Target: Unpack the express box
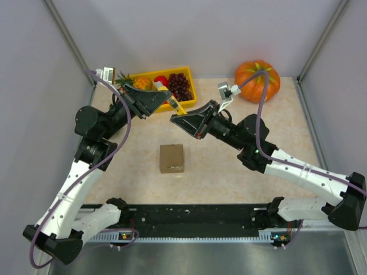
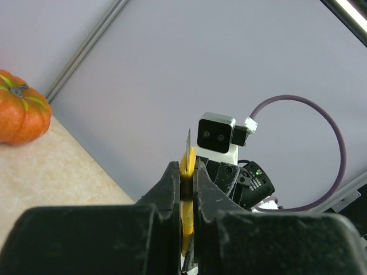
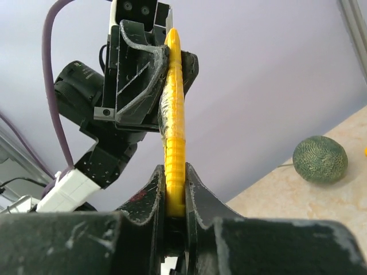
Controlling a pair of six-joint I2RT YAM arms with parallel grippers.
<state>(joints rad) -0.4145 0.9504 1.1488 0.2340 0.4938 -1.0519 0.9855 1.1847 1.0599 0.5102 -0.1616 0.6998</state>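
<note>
1. The express box [image 1: 171,158] sits on the surface [image 1: 229,172] at the middle of my overhead view. Its flap lid lies flat and shut, and nothing touches it.
2. My left fingers [image 2: 169,192] pinch one end of a yellow utility knife [image 3: 174,114], with a sliver of blade showing past them.
3. My right fingers [image 3: 152,197] are pressed onto the ribbed handle of the same knife. Both arms hold it in the air, toward 12 o'clock from the box.
4. Done so far, as I judge it: the cutting tool is in hand. I cannot tell whether this is a hand-over or a blade adjustment.
5. Left to do: nearly everything. The box has to be cut or opened, the flap lifted and the contents taken out. I cannot see what is inside.
6. The yellow fruit tray [image 1: 192,96] at 11 o'clock and the pumpkin [image 1: 252,86] at 1 o'clock sit well apart from the box.
</note>
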